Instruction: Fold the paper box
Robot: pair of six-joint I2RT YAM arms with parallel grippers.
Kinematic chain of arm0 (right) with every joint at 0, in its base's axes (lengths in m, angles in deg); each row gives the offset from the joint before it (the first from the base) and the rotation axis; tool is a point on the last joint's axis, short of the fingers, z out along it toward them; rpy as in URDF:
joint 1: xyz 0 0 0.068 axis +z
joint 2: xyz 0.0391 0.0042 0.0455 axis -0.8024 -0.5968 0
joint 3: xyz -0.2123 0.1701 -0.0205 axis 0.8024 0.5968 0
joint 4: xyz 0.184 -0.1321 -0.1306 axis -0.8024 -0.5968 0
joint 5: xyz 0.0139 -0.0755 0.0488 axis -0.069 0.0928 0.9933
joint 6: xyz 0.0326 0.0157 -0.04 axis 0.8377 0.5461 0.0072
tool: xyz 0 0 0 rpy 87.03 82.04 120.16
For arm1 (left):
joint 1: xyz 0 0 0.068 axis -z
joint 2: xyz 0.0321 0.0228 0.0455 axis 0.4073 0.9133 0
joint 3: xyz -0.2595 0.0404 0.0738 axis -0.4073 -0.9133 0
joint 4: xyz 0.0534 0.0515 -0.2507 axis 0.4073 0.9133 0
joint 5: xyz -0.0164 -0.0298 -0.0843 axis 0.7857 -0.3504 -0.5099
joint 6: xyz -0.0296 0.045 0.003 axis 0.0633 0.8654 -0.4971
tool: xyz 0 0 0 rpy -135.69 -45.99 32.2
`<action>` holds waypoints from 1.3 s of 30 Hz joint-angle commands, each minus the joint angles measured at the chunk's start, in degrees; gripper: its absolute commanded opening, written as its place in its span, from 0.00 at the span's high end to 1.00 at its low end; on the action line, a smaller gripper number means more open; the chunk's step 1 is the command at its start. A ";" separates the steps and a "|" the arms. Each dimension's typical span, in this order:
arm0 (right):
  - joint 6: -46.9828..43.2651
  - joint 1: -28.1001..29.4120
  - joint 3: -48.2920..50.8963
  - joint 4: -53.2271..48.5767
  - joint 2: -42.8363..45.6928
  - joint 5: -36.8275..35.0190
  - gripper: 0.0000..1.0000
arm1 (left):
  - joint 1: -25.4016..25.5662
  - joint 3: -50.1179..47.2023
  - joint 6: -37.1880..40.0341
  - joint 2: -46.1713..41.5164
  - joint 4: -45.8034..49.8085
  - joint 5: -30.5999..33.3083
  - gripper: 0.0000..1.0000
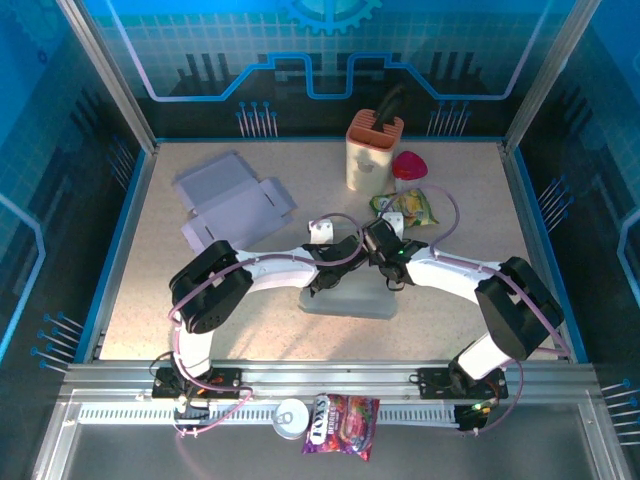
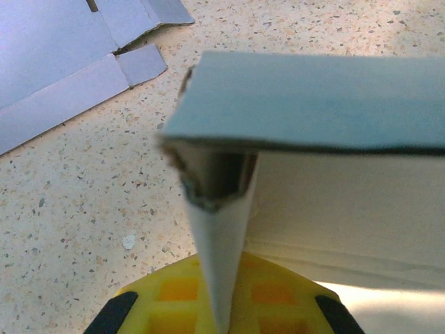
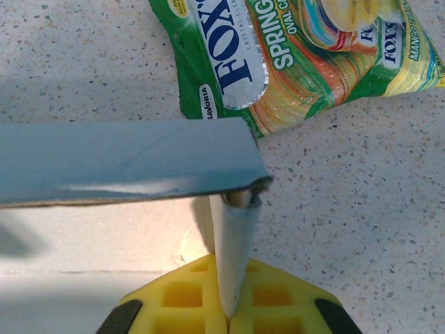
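The half-formed paper box (image 1: pixel 350 300) sits near the middle of the tabletop (image 1: pixel 140 290), between the two arms. The left hand (image 2: pixel 221 309) is clenched on one end wall (image 2: pixel 215 257) of the box. The right hand (image 3: pixel 233 306) is clenched on the opposite end wall (image 3: pixel 233 243). Each thin wall stands upright between yellow pads (image 2: pixel 278 299), and the blue-grey top panel (image 2: pixel 313 104) overhangs it.

The main risk is likely the paper itself. In the left wrist view the corner (image 2: pixel 188 174) where wall meets panel looks rough and slightly crushed, so an uneven pull could probably tear it there. If the two hands move toward each other, the walls could buckle and crease in the wrong place. If they move apart, a flap may slip free of the pads and the fold could spring open.

The top panel does not look tucked in, so a release now would probably let it lift.

A Fox's candy bag (image 3: pixel 306 56) lies just beyond the right end, where a forward sweep could nudge it. The flat box blank (image 2: pixel 55 62) lies apart on the left.
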 commanded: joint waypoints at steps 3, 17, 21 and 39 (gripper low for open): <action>0.35 1.34 -0.24 -2.15 -1.03 4.12 1.00 | -1.28 -5.06 1.43 -5.22 -6.08 -9.57 0.76; 0.17 0.81 -0.25 -2.58 -0.37 4.35 1.00 | -7.09 -11.80 10.47 -11.54 -13.69 -21.15 0.70; 0.16 0.84 -0.16 -2.55 -0.41 4.50 1.00 | -7.22 -13.08 12.21 -11.55 -17.31 -22.29 0.93; 1.63 1.23 -0.70 -3.06 -1.31 3.37 1.00 | -3.88 -4.11 1.02 -5.81 2.20 -2.22 1.00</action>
